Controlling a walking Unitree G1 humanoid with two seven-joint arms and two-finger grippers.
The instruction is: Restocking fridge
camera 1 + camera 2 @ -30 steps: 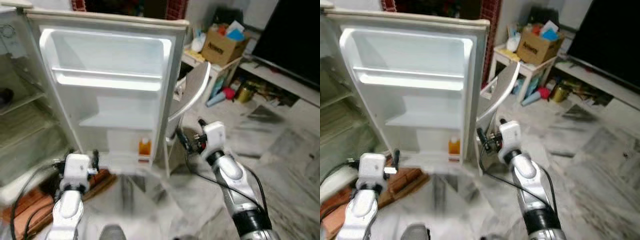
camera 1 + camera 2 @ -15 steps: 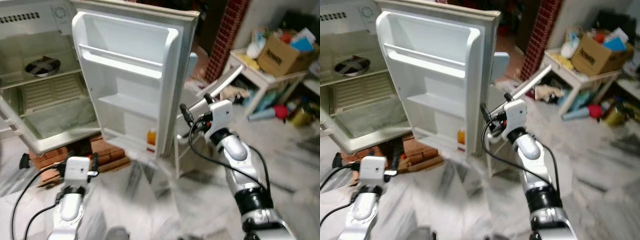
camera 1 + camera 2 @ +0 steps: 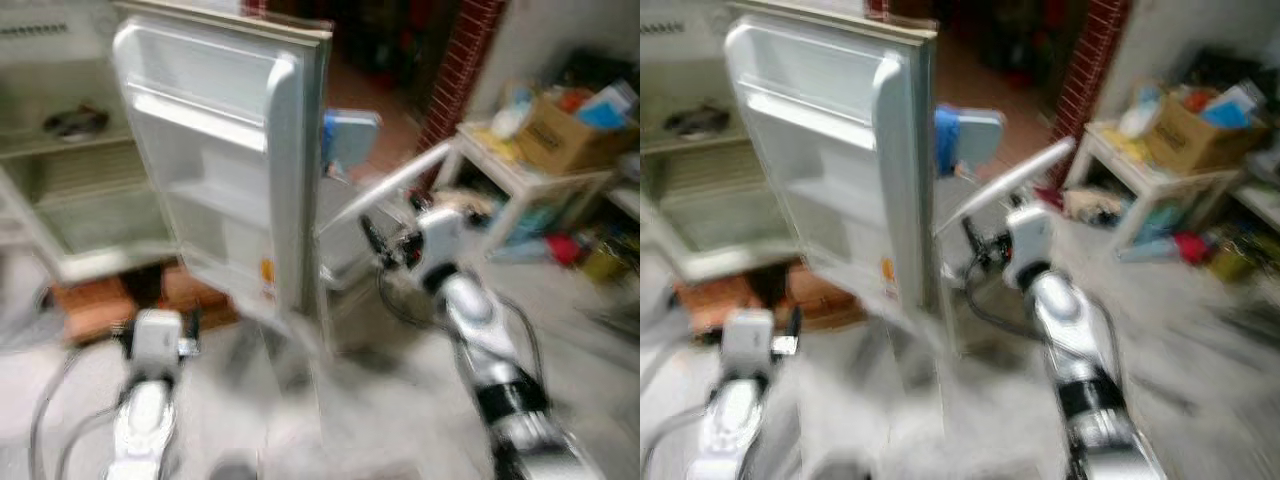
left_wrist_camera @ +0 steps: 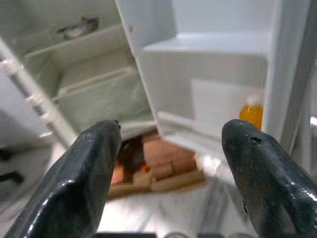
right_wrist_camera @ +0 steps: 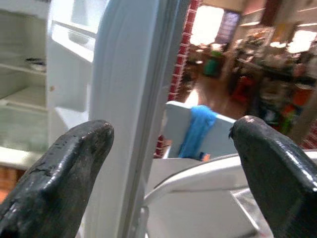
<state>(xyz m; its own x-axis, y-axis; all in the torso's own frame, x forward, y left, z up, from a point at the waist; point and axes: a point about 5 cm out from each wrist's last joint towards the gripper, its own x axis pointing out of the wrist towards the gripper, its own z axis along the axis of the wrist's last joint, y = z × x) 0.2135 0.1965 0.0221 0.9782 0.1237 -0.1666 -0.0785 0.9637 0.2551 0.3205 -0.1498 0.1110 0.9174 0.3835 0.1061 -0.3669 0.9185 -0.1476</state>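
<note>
Fridge door [image 3: 215,150] open, white; orange bottle [image 4: 251,115] in lowest shelf.

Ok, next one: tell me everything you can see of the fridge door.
The fridge door is white, apparently plastic on its inner side, and stands swung wide open with that inner side in view. It has a rounded frame and moulded shelves across it: a top rail, a middle ledge and a bottom bin. An orange bottle stands in the bottom bin near the door's outer edge. Beside the door is the open fridge cabinet. Neither claw touches it.
</note>
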